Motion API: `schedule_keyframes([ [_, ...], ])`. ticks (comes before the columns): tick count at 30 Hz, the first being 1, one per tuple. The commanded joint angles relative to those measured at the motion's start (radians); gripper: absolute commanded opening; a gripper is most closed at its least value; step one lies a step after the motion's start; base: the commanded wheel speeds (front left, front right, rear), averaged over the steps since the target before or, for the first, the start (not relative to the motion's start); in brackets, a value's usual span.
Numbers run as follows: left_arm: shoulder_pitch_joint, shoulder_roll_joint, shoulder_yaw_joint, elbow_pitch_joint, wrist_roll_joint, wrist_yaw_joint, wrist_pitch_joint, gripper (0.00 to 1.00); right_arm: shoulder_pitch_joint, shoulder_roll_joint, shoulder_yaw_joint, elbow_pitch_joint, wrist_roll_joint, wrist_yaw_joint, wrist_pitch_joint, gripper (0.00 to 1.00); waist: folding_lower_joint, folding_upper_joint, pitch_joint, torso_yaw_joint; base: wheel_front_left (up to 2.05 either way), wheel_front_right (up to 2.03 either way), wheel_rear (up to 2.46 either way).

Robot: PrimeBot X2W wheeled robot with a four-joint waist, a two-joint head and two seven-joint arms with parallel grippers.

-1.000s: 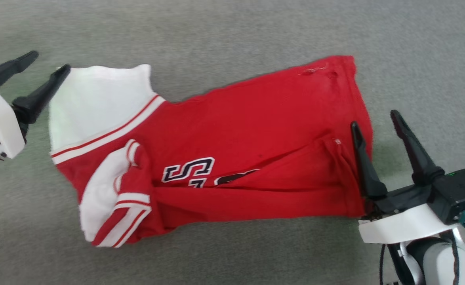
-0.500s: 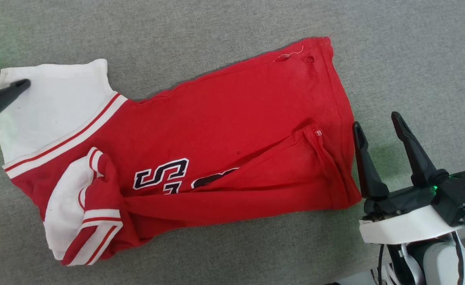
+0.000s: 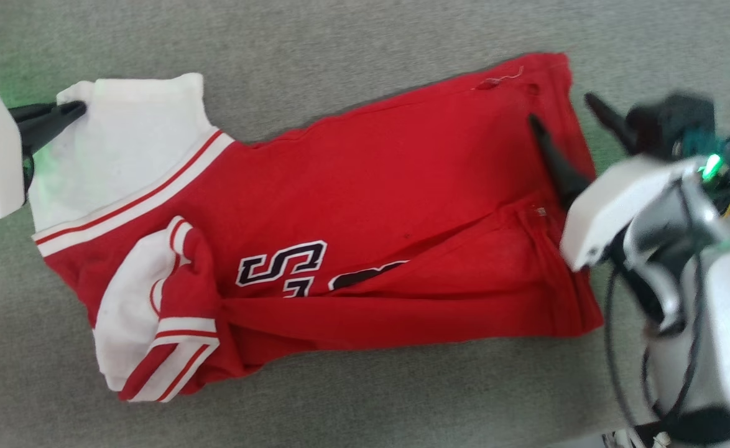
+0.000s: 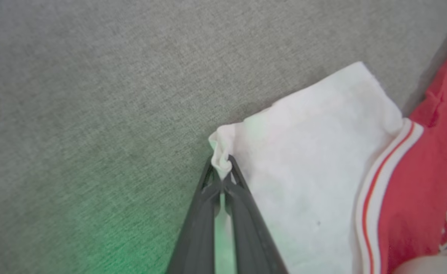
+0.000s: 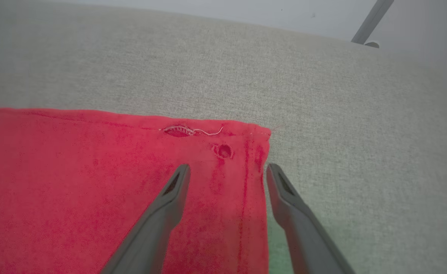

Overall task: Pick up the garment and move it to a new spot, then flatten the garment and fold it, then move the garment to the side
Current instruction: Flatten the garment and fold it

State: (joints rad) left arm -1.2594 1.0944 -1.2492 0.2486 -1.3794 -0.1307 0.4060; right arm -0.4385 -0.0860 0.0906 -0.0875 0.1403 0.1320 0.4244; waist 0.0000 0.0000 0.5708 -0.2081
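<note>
Left jaws clamped on the white sleeve corner (image 4: 220, 161) of the garment (image 3: 371, 205); right jaws spread wide astride its red hem edge (small hole (image 5: 223, 151) just ahead), gripping nothing. Garment lies rumpled on the grey counter (image 3: 340, 37).

Your garment (image 3: 365, 205) lies across the counter (image 3: 352, 37), sleeves left, hem right; left gripper (image 3: 81, 108) at the far sleeve corner, right gripper (image 3: 561, 107) straddling the hem.

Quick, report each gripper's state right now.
Left gripper: shut, pinching a corner of the garment at its white sleeve.
Right gripper: open, holding nothing, jaws either side of the red hem edge.
</note>
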Motion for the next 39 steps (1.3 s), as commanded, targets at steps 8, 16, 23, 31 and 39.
schedule_keyframes([
  [8, -0.020, -0.036, -0.029, -0.032, 0.014, 0.000, -0.043, 0.00, -0.204, -0.064, -0.064, 0.079, 0.061, -0.003, 0.394, 1.00, 0.0000, 0.0000, 0.039, 0.067, 0.00, 0.00, 0.00],
  [16, -0.023, -0.072, -0.033, -0.056, -0.004, 0.000, -0.095, 0.00, -0.252, -0.069, -0.089, 0.086, 0.057, -0.002, 0.526, 0.18, 0.0000, 0.0000, 0.042, 0.102, 0.00, 0.00, 0.00],
  [23, 0.000, -0.104, -0.030, -0.111, -0.039, 0.001, -0.244, 0.00, -0.229, -0.095, -0.106, 0.063, 0.069, -0.002, 0.459, 0.00, 0.0000, 0.0000, -0.032, 0.151, 0.00, 0.00, 0.00],
  [31, 0.107, -0.040, -0.031, -0.283, -0.054, 0.001, -0.438, 0.00, -0.073, -0.161, -0.111, -0.070, 0.134, -0.002, 0.459, 0.00, 0.0000, 0.0000, -0.144, 0.200, 0.00, 0.00, 0.00],
  [39, 0.342, 0.119, -0.031, -0.473, -0.030, 0.001, -0.630, 0.00, 0.180, -0.196, -0.155, -0.262, 0.196, -0.002, 0.477, 0.00, 0.0000, 0.0000, -0.209, 0.222, 0.00, 0.00, 0.00],
])
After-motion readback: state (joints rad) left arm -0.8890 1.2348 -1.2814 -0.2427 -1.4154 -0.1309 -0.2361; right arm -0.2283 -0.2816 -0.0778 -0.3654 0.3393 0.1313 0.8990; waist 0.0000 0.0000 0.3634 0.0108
